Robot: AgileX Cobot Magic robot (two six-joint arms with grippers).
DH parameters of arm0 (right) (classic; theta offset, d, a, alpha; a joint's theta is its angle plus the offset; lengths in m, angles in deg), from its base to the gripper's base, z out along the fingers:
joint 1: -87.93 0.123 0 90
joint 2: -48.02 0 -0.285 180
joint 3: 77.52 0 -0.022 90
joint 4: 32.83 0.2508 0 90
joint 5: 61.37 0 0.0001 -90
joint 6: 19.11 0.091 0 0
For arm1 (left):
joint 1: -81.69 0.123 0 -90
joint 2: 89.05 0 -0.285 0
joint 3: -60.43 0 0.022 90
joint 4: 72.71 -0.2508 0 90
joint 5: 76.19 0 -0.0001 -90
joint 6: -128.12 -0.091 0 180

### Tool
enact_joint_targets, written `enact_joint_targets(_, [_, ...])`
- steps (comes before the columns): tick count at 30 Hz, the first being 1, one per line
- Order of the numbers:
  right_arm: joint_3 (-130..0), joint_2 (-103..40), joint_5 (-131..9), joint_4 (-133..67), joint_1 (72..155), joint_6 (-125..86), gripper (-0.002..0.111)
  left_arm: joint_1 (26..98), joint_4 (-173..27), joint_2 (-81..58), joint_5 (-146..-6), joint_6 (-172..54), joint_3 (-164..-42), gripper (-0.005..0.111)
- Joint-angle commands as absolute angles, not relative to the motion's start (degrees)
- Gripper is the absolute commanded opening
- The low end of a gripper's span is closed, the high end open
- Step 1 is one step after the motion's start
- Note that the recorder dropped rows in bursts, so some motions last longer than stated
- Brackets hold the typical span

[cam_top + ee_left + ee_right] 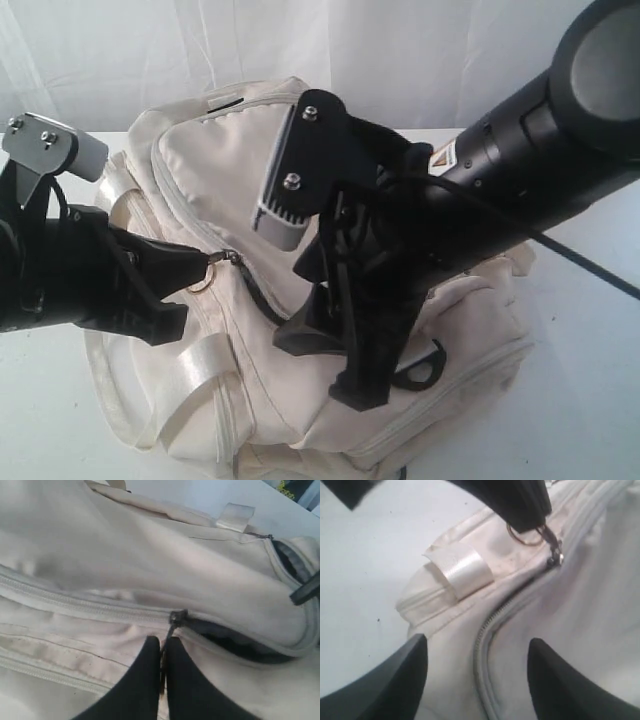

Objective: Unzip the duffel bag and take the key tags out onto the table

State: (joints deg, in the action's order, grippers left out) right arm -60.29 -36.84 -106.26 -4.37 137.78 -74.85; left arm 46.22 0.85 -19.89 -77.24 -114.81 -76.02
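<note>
The cream-white duffel bag [240,180] lies on the white table [590,400]. My left gripper [195,265] is shut on the zipper pull [172,625], with a metal ring [200,283] hanging at its tip. Behind the slider [178,617] the zipper is parted, showing dark lining [235,645]. My right gripper [340,360] hovers open over the bag's front, its fingers [400,680] spread either side of the zipper seam [485,645], touching nothing. The left gripper's tip, ring and slider [555,557] show in the right wrist view. The key tags are hidden.
A glossy webbing strap loop [195,365] lies at the bag's front left, another strap tab [462,570] beside the zipper end. A black D-ring [425,370] sits near the right gripper. A white curtain [400,50] hangs behind the table.
</note>
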Motion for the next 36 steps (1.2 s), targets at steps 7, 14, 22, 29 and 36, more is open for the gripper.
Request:
enact_joint_targets(7, [-60.1, -43.9, -98.0, -4.7, 141.7, -72.6, 0.055, 46.2, 1.3, -21.2, -82.5, -115.1, -76.4, 0.000])
enact_joint_targets(14, [-60.1, -46.7, -97.6, -10.6, 141.7, -60.7, 0.037, 46.2, -1.0, -25.3, -78.6, -115.1, -76.4, 0.000])
enact_joint_targets(22, [-60.1, -46.7, -112.4, -13.6, 141.7, -56.1, 0.000, 48.0, -2.8, -25.1, -71.6, -116.4, -75.5, 0.000])
enact_joint_targets(29, [-60.1, -46.2, -119.9, -21.3, 141.7, -49.7, 0.000, 53.0, -2.8, -25.1, -73.7, -118.1, -75.5, 0.000])
enact_joint_targets(36, [-59.9, -44.2, -123.2, -29.8, 141.7, -44.8, 0.000, 53.1, -2.8, -25.1, -72.6, -120.5, -75.5, 0.000])
